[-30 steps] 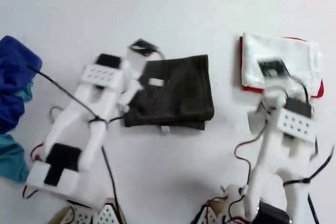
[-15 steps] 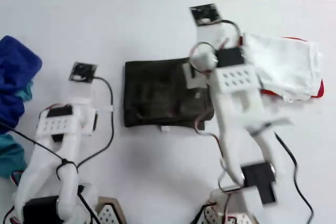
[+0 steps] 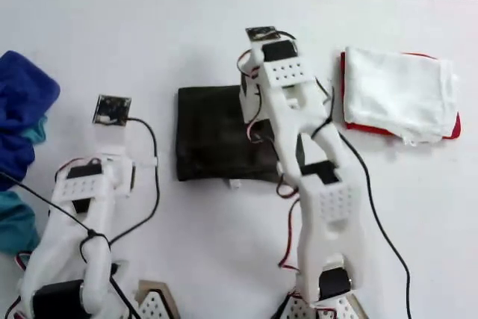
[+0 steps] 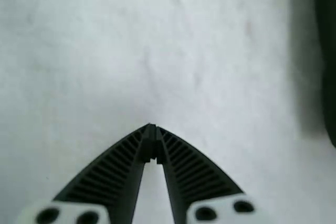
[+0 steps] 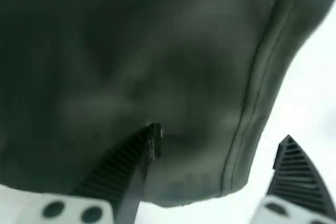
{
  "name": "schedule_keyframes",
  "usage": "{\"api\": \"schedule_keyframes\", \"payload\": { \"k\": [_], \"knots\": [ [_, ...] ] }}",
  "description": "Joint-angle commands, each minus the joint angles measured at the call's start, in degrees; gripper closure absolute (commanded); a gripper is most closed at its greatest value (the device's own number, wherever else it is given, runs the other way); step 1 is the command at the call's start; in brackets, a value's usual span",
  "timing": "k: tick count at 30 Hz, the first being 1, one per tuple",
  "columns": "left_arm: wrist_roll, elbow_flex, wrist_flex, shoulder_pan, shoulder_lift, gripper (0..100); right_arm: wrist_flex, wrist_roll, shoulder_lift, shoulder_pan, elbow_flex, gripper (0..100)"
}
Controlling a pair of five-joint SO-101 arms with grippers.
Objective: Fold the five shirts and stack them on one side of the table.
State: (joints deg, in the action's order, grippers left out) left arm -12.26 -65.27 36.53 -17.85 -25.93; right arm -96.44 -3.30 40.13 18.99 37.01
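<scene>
Dark shirt [image 3: 213, 143]: folded, lying flat at the centre of the table [image 3: 187, 28]. Right gripper [image 5: 220, 137]: fingers apart, straddling the shirt's hemmed edge, 1 finger over cloth and 1 over bare table. Left gripper [image 4: 151, 129]: tips pressed together, holding nothing, above bare table at 9 o'clock of the dark shirt. White shirt [image 3: 399, 91]: folded, resting on a folded red shirt [image 3: 351, 123], at 2 o'clock. Blue shirt [image 3: 22, 106] and teal shirt [image 3: 15, 225]: crumpled, at the 9 o'clock edge.
</scene>
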Motion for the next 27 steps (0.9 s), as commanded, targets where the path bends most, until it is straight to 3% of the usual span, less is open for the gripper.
{"api": "schedule_keyframes", "payload": {
  "k": [1, 15, 17, 20, 22, 27],
  "knots": [
    [0.35, 0.22, -0.88, -0.35, -1.67, 97, -1.54, -0.44, 4.88, -0.22, 7.65, 65.4],
    [0.35, 0.40, -0.88, -0.26, -1.67, 97, -4.62, -1.67, 22.90, 0.04, 16.44, 66.6],
    [0.35, 0.48, -0.88, -0.26, -1.67, 97, -4.70, 3.43, 23.16, 0.57, 15.47, 75.5],
    [0.35, 0.48, -0.88, -0.26, -1.67, 97, -4.70, 9.32, 22.99, 1.71, 15.03, 99.8],
    [0.35, 0.48, -0.88, -0.26, -1.67, 97, -4.79, 9.85, 22.64, 1.89, 14.42, 93.7],
    [0.35, 0.48, -0.88, -0.26, -1.67, 97, -4.79, 9.85, 22.64, 1.27, 13.71, 97.9]
  ]
}}
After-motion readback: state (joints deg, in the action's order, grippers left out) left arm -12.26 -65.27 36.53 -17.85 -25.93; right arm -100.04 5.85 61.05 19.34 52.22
